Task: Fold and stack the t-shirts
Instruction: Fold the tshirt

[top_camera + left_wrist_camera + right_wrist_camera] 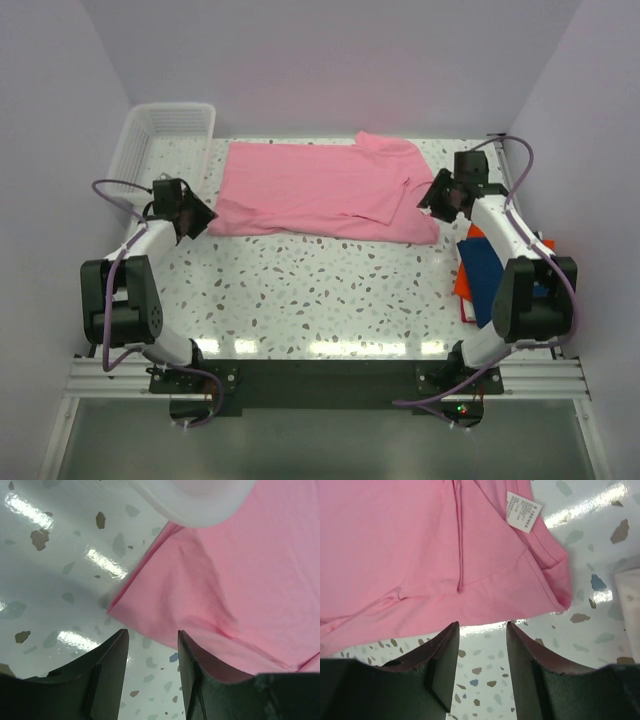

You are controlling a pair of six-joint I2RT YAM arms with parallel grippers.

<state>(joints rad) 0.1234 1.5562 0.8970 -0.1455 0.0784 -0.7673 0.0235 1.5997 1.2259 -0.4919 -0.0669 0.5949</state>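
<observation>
The light pink t-shirt (320, 190) lies spread on the far half of the speckled table (330, 290). Its long axis runs from side to side, and its right end is doubled over into a flap. From here I cannot tell which end is the neck.

The left gripper (195, 215) hangs low at the shirt's near-left corner. In the left wrist view that gripper (152, 632) has its jaws parted with nothing between them. The pink corner (200, 595) sits just ahead, reaching over to the right-hand finger (192, 665).

The right gripper (435, 195) hovers at the shirt's near-right corner. Its wrist camera shows it (481, 625) with jaws likewise spread and empty, right at the near edge of the cloth (420, 545). A white tag (520, 511) lies printed side up on the folded flap beyond.

Near the table's right edge, a folded navy blue t-shirt (487, 262) rests on a folded orange-red t-shirt (464, 283), both partly hidden by the right arm. A white mesh basket (135, 150) stands at the far-left corner, near the shirt's left end.
</observation>
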